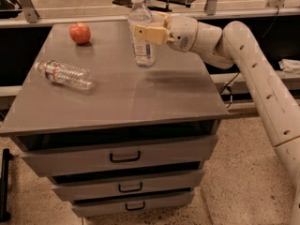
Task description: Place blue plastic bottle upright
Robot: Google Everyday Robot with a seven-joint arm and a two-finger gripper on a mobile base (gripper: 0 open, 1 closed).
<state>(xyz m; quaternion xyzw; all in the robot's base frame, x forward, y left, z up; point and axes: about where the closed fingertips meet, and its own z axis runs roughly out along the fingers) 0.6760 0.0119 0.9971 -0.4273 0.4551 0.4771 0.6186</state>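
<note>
**Upright bottle held in the jaws near the far edge of the cabinet top; release is looking like the risk point.**

Hazard, as judged: the blue plastic bottle [145,53] is tall and light, so any sideways drag while the jaws are parting could be tipping it, and it could roll toward the ribbed bottle [64,74] lying well to the left and nearer the front edge. Its base, directly below the jaws, is not yet bearing on the cabinet top [140,100]. The gripper [144,28] is closed on the bottle's upper body, jaws narrowed to its width, one finger [149,33] crossing its front, the white cap showing just above.
</note>
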